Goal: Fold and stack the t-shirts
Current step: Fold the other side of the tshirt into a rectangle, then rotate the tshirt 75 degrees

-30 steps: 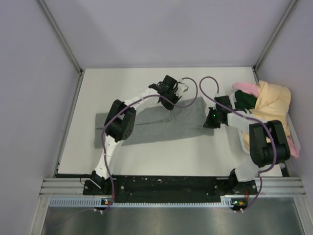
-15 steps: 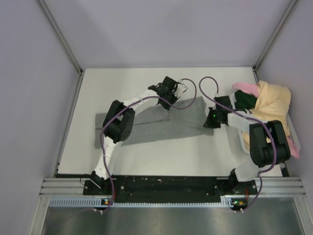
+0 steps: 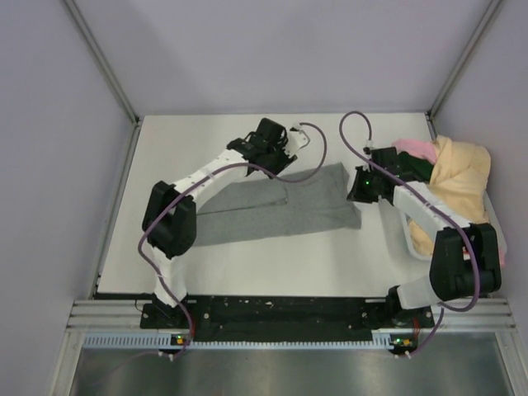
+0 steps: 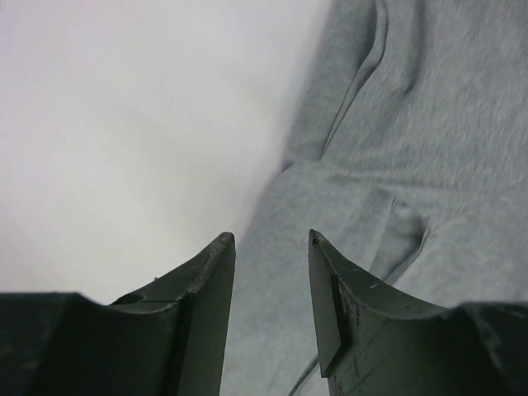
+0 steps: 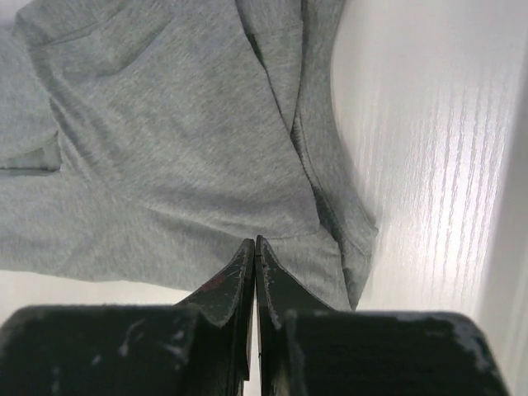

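The heather grey t-shirt [image 3: 305, 206] lies flat in a long folded strip across the middle of the table. My left gripper [image 3: 276, 157] is open and empty above the shirt's far edge; its wrist view shows the open gripper [image 4: 268, 235] over grey cloth [image 4: 412, 124] and bare table. My right gripper [image 3: 360, 191] is at the shirt's right end. In its wrist view the gripper [image 5: 254, 239] is shut with nothing between the jaws, hovering over the shirt [image 5: 165, 148]. The pink [image 3: 412, 148], dark green [image 3: 412, 167] and pale yellow [image 3: 458, 177] t-shirts lie heaped at the right.
The white table [image 3: 206, 148] is walled on the left, back and right. The heap of shirts fills the right edge beside my right arm. My left arm's elbow [image 3: 169, 223] stands over the shirt's left end.
Both grippers have lifted off the grey shirt; the left arm swung back and left, the right gripper drew back. The shirt still lies where it was, with its right end flat.
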